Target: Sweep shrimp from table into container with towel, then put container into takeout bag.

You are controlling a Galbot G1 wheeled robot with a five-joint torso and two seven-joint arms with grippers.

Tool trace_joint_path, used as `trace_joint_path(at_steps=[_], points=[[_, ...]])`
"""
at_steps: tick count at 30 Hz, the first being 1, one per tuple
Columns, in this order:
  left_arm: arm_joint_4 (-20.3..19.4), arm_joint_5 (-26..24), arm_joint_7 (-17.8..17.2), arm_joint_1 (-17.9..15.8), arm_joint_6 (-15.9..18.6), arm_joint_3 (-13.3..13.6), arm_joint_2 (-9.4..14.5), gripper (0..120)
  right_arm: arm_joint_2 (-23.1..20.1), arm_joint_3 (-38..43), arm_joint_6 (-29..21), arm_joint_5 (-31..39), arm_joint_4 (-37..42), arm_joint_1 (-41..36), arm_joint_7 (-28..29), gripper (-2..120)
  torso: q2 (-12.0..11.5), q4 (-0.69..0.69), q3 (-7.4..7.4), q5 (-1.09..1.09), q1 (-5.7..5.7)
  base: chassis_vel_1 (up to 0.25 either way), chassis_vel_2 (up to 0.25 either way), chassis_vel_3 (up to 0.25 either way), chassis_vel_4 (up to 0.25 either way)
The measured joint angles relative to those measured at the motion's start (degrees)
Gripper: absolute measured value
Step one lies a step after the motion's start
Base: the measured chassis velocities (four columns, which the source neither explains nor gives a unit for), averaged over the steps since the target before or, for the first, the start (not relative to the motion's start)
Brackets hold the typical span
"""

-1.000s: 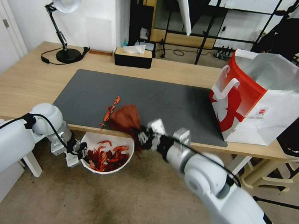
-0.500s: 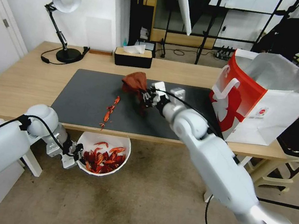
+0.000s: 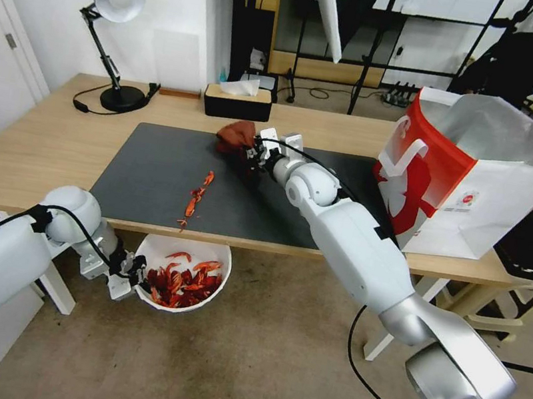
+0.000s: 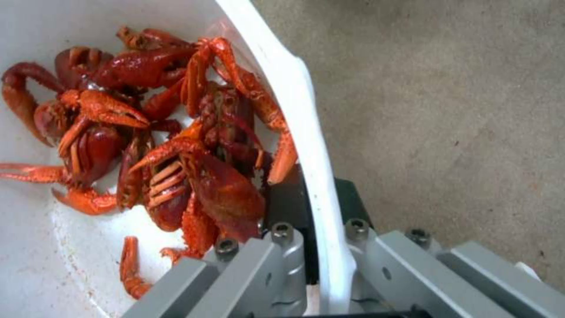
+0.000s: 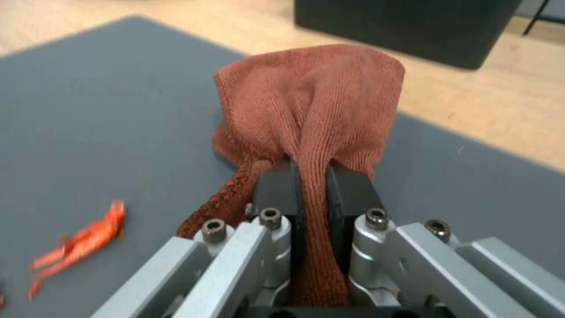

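My right gripper is shut on the rust-brown towel, held over the far middle of the grey mat. A short line of red-orange shrimp lies on the mat toward the table's near edge. Below that edge my left gripper is shut on the rim of the white container, which holds a pile of shrimp. The red and white takeout bag stands open at the table's right end.
A black tissue box sits just behind the mat, close behind the towel. A desk lamp stands at the back left. A stool is to the right of the table. Bare floor surrounds the container.
My right arm has swung the towel from the table's near edge back to the far side of the mat. The left gripper has kept the container under the edge.
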Motion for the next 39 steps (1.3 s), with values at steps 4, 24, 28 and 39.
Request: trace_joint_path(at_steps=[4, 24, 28, 39], points=[[0.3, -0.1, -0.1, -0.2, -0.3, 0.1, 0.0, 0, -0.6, -1.4, 0.2, -0.1, 0.0, -0.9, -1.0, 6, 0.0, 0.02, 0.00, 0.00, 0.00, 0.000, 0.000, 0.000, 0.000], [0.1, -0.2, -0.4, 0.0, -0.5, -0.4, 0.8, 0, -5.9, -4.8, 0.0, 1.7, 9.3, -5.1, -5.8, 6, 0.0, 0.01, -0.01, 0.01, 0.00, 0.000, 0.000, 0.000, 0.000], [-0.2, -0.2, -0.4, 0.3, -0.5, -0.8, 1.0, 0, -6.8, -6.0, 0.0, 2.1, 11.3, -5.7, -6.1, 6, 0.0, 0.02, -0.02, 0.02, 0.00, 0.000, 0.000, 0.000, 0.000], [-0.5, -0.3, -0.5, 0.8, -0.4, -1.4, 1.4, 0, -11.2, -8.2, -0.9, 4.2, 20.8, -9.4, -5.1, 6, 0.0, 0.01, -0.01, 0.02, 0.00, 0.000, 0.000, 0.000, 0.000]])
